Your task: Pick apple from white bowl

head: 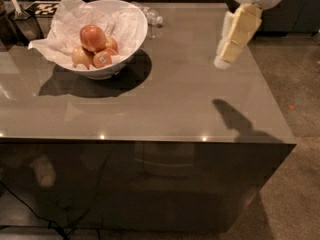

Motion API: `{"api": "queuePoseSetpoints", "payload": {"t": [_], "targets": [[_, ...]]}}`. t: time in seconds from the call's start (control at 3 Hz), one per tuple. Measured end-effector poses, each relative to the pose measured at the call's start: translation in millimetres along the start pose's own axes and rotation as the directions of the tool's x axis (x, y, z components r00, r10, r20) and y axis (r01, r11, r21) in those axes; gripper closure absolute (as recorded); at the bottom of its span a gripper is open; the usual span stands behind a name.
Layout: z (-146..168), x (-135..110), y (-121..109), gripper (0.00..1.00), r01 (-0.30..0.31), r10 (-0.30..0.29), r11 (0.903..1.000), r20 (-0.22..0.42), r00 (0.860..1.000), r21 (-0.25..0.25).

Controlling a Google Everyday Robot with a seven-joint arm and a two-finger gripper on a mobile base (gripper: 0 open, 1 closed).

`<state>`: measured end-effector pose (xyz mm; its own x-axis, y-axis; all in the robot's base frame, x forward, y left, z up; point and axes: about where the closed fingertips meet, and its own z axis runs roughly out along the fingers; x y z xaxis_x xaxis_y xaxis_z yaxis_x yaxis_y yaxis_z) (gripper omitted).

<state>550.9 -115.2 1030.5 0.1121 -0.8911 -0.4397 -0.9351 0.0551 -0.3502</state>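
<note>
Mid-depth on the right, the gripper (pixel 221 61) hangs in the air over the table (pixel 165 109), well apart from the bowl (pixel 131 48). It's carrying nothing, and I can't tell the claw's state from here. The apple (pixel 92 36) is far left, on top of the pile in the bowl.

Risks, imo, in the order I'd meet them:
- Coming in low from the right, I could clip the rim & shove the bowl across that slick top.
- The paper (pixel 60 26) is loose, so it could snag and get dragged up.
- The stickered apple (pixel 103 59) and a yellowish apple (pixel 80 56) sit tight against the target, so the claw may land on the wrong fruit or nudge the pile.
- The apple is round & smooth, so an off-centre pinch could squirt it out.

Materials, near to far:
- Table: dark shiny front, flat glossy grey-brown top w/ lamp glints along the near edge.
- Gripper: cream, blocky, angled down-left.
- Bowl: wide, glossy white, sloped rim.
- Paper: crumpled, thin, spilling over the left rim.
- Apple: red-orange w/ a faint yellow blush.
- Bottle (pixel 153 18): clear, lying behind the bowl.
</note>
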Motion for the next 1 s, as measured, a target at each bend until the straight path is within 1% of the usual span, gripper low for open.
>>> {"api": "queuePoseSetpoints", "payload": {"t": [0.33, 0.67, 1.0], "targets": [[0.9, -6.9, -6.4, 0.00, 0.007, -0.007, 0.9999, 0.027, 1.000, 0.007], [35.3, -20.9, -27.5, 0.00, -0.037, 0.039, 0.9990, 0.097, 0.995, -0.025], [78.6, -33.3, -51.7, 0.00, -0.057, 0.070, 0.9916, 0.110, 0.991, -0.116]]}}
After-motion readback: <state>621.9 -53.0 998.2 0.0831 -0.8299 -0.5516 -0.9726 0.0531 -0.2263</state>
